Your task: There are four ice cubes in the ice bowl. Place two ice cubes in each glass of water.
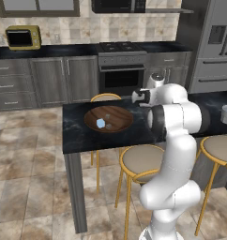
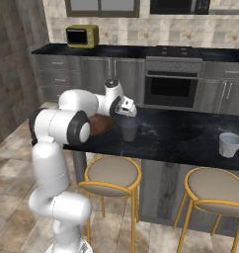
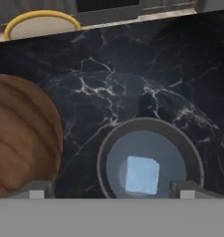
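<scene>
The fingers (image 3: 109, 187) hang directly above the near glass of water (image 3: 150, 159), which stands just beside the ice bowl (image 1: 109, 118) near the left end of the dark marble table (image 2: 180, 131), presumably so a released cube drops straight in. One ice cube (image 3: 141, 175) lies inside that glass. The fingers are spread wide, their tips flanking the glass rim from above, gripping nothing. The bowl holds at least one more cube (image 1: 101, 123). The second glass (image 2: 230, 144) stands well apart, toward the table's right end.
</scene>
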Robot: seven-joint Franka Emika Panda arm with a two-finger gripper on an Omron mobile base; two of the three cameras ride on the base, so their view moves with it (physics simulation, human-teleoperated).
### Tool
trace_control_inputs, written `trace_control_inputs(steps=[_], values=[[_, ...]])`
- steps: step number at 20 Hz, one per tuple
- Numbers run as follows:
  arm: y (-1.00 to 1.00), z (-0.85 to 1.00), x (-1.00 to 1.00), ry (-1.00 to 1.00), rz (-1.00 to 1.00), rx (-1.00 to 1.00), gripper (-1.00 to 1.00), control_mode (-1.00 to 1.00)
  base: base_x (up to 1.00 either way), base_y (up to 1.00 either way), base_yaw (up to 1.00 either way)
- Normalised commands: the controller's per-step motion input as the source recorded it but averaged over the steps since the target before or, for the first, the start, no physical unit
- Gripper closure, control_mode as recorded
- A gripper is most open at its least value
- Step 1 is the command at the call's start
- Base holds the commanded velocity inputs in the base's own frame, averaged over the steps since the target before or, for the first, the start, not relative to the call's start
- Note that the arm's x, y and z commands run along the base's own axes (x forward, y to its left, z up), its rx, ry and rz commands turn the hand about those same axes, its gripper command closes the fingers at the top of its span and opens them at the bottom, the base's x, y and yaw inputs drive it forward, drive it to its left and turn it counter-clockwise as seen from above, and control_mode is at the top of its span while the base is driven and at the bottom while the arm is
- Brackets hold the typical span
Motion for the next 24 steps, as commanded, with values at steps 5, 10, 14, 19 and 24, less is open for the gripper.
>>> trace_control_inputs(steps=[5,10,14,19,24], values=[[1.00,0.09,-0.29,-0.06,0.18,0.00,-1.00,-1.00,0.00,0.00,0.00],[1.00,0.17,0.24,-0.02,0.11,0.05,-1.00,-1.00,0.00,0.00,0.00],[1.00,0.04,0.41,0.00,0.13,0.05,-1.00,-1.00,0.00,0.00,0.00],[0.99,-0.16,-0.09,0.00,0.41,0.01,-1.00,-1.00,0.00,0.00,0.00],[0.58,-0.18,-0.01,0.00,0.22,-0.05,-1.00,-1.00,0.00,0.00,0.00]])
